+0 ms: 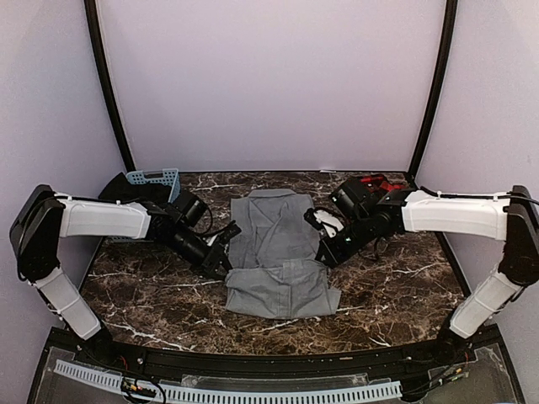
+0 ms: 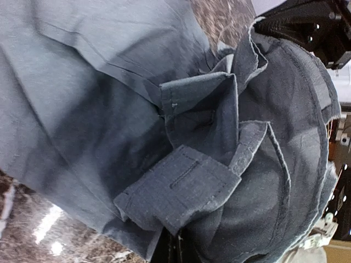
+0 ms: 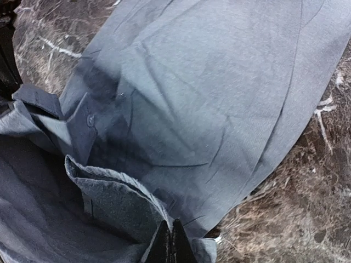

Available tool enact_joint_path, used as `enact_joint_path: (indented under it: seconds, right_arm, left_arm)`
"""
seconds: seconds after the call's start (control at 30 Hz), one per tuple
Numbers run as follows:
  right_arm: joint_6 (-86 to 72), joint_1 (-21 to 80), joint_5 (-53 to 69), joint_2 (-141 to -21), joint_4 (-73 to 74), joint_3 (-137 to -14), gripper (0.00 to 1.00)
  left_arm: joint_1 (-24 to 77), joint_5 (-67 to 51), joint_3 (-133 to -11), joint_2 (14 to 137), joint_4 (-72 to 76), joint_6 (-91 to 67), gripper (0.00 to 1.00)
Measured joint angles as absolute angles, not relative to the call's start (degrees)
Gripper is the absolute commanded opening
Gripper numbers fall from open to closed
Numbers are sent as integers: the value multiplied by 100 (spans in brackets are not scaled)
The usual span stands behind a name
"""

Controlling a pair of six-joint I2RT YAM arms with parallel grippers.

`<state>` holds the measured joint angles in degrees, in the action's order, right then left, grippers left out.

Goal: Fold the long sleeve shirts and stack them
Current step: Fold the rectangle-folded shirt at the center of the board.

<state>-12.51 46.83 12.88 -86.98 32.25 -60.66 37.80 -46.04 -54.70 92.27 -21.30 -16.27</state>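
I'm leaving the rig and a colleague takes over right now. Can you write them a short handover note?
The left gripper is shut on the grey shirt, at its left edge.
The right gripper is shut on the same shirt's right edge.
The grey shirt lies in the middle of the table, partly folded, with cloth bunched at both grippers.
The plaid shirt is at the back right, mostly hidden behind the right arm, not yet stacked.
Left to do: finish the grey fold, fold the plaid one, stack both.
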Motion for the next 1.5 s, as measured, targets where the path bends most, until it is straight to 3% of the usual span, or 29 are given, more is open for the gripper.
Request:
enact_joint_path:
  seconds: [0.17,0.5,0.63,0.9,1.2,1.5]
  right_arm:
    - [-1033,4169,1525,-9647,3111,-6705,0]
    - [-840,3627,1896,-10984,3002,-7999,0]
    - [-823,3511,1929,-11343,3052,-8350,13]
    - [-1022,3170,1752,-11607,2895,-8517,40]
    - [-1431,3079,1787,-10530,1951,-7190,61]
    - [-1820,3459,2176,-10390,967,-6377,62]
  left_arm:
    - [3076,-4735,-5693,9762,-1876,-1885,0]
    - [2689,-4718,-6554,10853,-1608,-2132,0]
    - [2484,-4609,-6674,10897,-1553,-2283,4]
    - [2215,-4058,-6827,10899,-1076,-2624,49]
    - [2169,-3124,-6729,10704,-486,-2891,72]
    - [2147,-2005,-5537,9299,316,-2917,86]
